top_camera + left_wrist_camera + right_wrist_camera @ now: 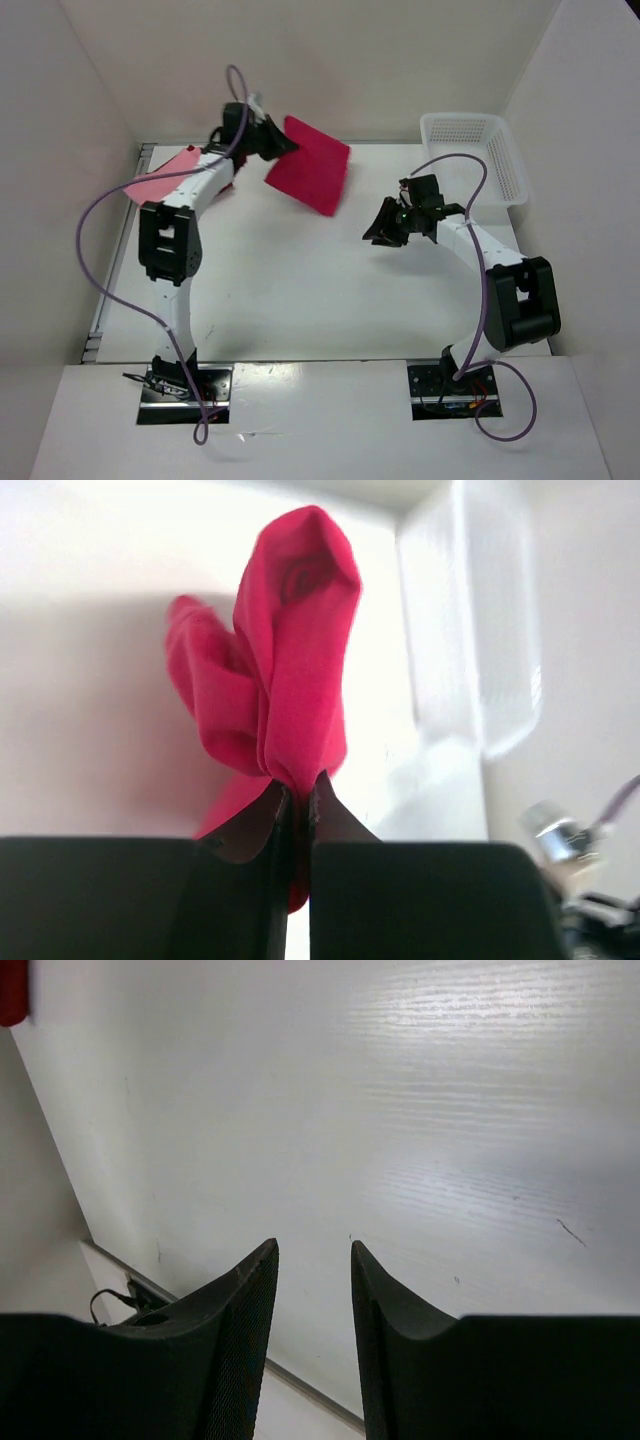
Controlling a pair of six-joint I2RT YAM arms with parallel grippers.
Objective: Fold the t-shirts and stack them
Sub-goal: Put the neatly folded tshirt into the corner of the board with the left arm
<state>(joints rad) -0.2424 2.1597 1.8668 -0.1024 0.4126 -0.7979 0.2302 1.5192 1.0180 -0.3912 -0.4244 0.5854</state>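
"Two questions: what has the left gripper (298,792) got, and where is it?"

"It's clamped shut on a pinch of the crimson shirt (312,165), which looks lifted off the table (300,290) at the far side, a little left of centre. From my wrist view the cloth bunches in loose folds beyond the fingers (250,830) — only a narrow bit sits between them."

"And the right gripper (384,236)?"

"Jaws parted, nothing in them. It hangs over bare table right of centre, well apart from the crimson shirt. The pink shirt (160,182) lies at the far left, partly under my left arm (165,240)."

"So what could go wrong?"

"Three things, I'd judge. That thin pinch may slip if I swing fast, and the cloth drops in a heap. Held at one spot, the rest hangs crumpled — laying it down may trap a crease unless the right gripper takes another edge. And lowered too far left, it lands on the pink shirt. If I carry it right instead, a trailing edge could snag the basket (475,150) at the far right."
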